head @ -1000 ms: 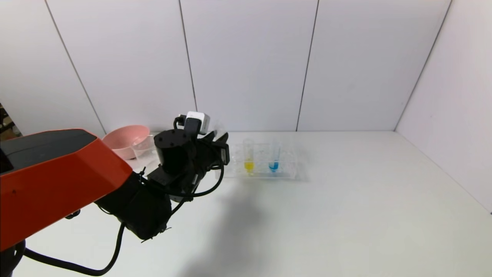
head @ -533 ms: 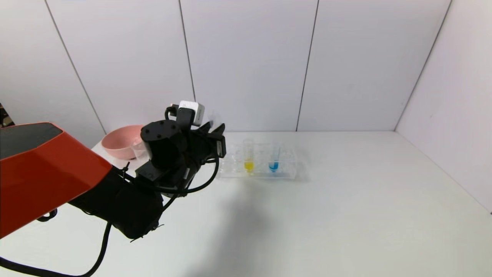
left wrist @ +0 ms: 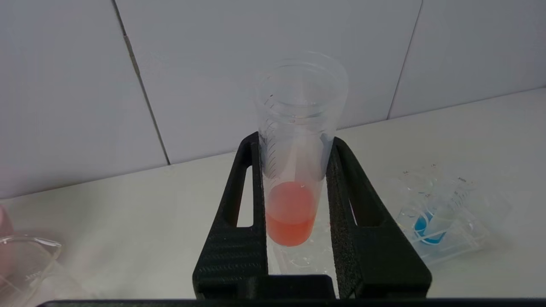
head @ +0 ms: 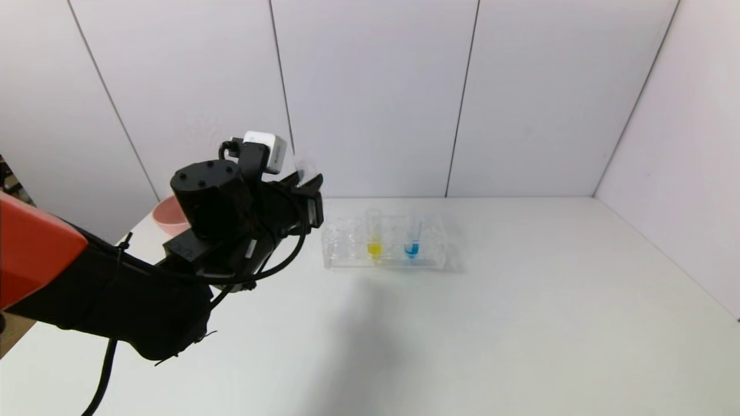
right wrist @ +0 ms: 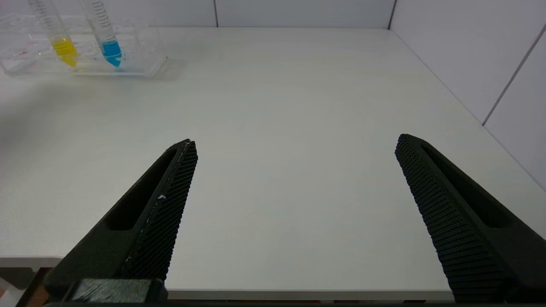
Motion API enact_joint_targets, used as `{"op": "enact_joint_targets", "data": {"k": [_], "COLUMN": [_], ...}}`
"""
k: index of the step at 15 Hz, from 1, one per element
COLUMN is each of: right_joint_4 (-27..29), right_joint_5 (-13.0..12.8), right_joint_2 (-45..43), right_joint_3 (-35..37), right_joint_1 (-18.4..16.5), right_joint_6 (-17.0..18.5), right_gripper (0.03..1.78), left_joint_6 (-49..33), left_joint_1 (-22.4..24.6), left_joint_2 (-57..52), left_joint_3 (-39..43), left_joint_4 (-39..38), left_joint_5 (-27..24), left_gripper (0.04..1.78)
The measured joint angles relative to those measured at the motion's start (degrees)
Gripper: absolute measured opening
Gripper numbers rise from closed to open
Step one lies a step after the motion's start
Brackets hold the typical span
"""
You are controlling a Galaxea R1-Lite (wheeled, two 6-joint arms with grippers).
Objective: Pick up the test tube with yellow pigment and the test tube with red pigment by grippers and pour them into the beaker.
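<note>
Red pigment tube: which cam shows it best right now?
Left wrist view. The test tube with red pigment fills the centre, clamped upright between the left gripper fingers, red-orange liquid plain in its tip. In the head view only a faint clear top shows above that gripper; the liquid is hidden. The right wrist view doesn't show it.

Head view: the left arm hides most of the pink bowl (head: 163, 216) and the whole beaker. Left wrist view: the picture's edge cuts the beaker (left wrist: 23, 260).
</note>
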Motion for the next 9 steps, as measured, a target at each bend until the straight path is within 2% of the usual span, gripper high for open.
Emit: {"op": "enact_joint_targets", "data": {"k": [9], "right_joint_4": [0.0], "right_joint_5": [0.0], "right_joint_2": [0.0], "right_joint_3": [0.0], "right_joint_1": [0.0], "right_joint_6": [0.0], "right_gripper": [1.70], "left_joint_6": [0.0], "left_joint_1": [7.7], "left_joint_2": [-10.7], "left_joint_3": [2.5], "left_joint_4": [9.7], "left_joint_5": [-0.4], "left_gripper": [0.43]}}
